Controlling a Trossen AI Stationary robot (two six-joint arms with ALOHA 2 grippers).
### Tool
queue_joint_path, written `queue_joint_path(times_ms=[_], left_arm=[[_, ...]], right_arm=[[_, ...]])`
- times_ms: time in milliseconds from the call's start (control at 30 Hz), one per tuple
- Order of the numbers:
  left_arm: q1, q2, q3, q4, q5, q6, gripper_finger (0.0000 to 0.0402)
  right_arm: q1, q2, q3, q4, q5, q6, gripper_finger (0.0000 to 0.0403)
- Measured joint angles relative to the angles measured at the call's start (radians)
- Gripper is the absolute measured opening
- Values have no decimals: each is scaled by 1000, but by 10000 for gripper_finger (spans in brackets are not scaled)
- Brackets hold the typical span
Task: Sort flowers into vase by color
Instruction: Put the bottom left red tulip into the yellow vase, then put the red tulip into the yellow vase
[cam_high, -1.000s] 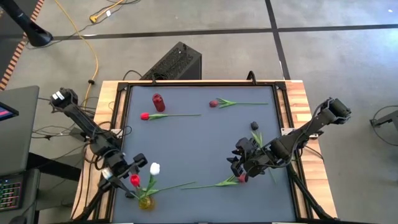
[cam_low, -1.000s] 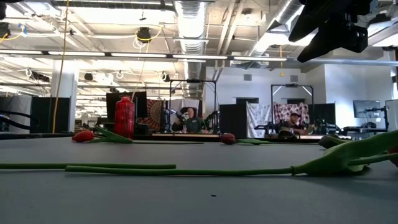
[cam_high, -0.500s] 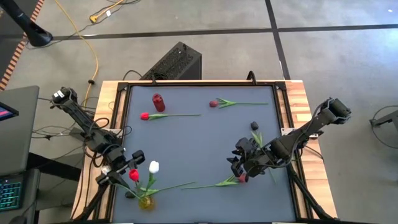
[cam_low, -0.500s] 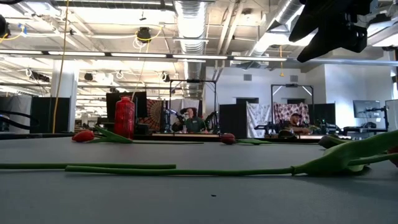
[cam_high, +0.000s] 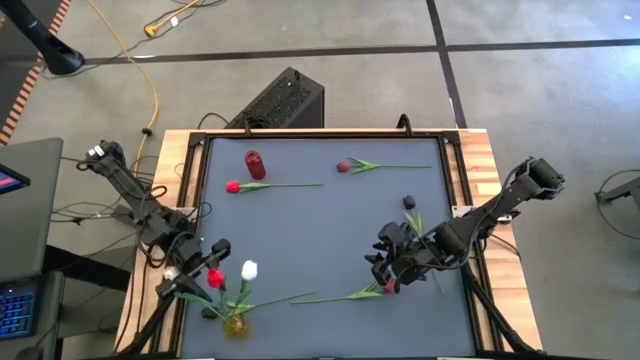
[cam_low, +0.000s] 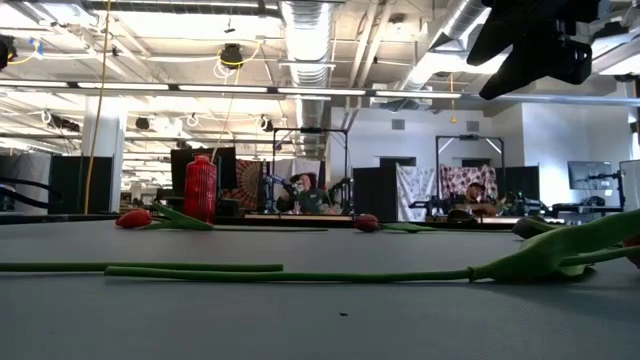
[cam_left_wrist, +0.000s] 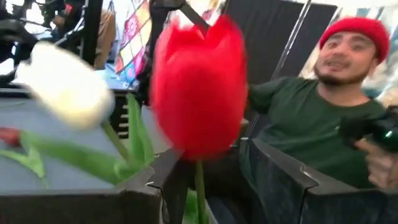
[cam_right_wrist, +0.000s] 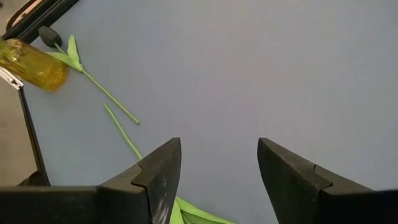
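My left gripper (cam_high: 203, 272) is open and level at the table's near left, beside the yellow vase (cam_high: 234, 325). A red tulip's head (cam_left_wrist: 199, 93) stands just ahead of its fingers, and the stem (cam_left_wrist: 200, 193) runs down between them. A white tulip (cam_high: 248, 269) leans out of the yellow vase. My right gripper (cam_high: 383, 268) hangs open above the near right, over another red tulip (cam_high: 388, 287) that lies on the table with its stem (cam_high: 335, 296) pointing left. Two more red tulips (cam_high: 232, 186) (cam_high: 344, 166) and two dark ones (cam_high: 409, 201) also lie flat. My left gripper has the red tulip's stem (cam_left_wrist: 200, 198) running down between its fingers, closer to one of them (cam_left_wrist: 171, 180). I cannot tell whether the stem touches that finger. The head stands upright above the fingers.
A red vase (cam_high: 254, 164) stands at the far left. The green stem (cam_right_wrist: 109, 96) of a dark tulip lies on the table between the yellow vase (cam_right_wrist: 31, 62) and my right gripper. The black table frame (cam_high: 195, 190) runs beside my left arm. People sit beyond the far edge.
My left gripper has moved slightly toward the table's far edge and tipped up to level. The red tulip's head has shifted slightly toward the far edge with it.
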Motion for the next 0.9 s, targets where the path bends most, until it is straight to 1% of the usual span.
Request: queue_joint_path(times_ms=[100,167,267,400,600,700,800,900], left_arm=[[0,12,87,-103,14,34,154],[0,21,155,-231,12,44,154],[0,47,251,-427,-36,45,154],[0,96,355,-609,-81,25,154],[0,184,458,-782,-99,-33,154],[0,222,501,-815,-92,-44,154],[0,248,558,-836,-65,-41,154],[0,275,625,-936,-64,-72,154]], right_arm=[[0,0,0,0,0,0,240],[0,0,0,0,0,0,240],[0,0,0,0,-1,0,240],[0,0,0,0,-1,-1,240],[0,0,0,0,-1,-10,240],[0,0,0,2,-2,-23,240],[0,0,0,8,-5,-34,240],[0,0,0,8,-8,-34,240]])
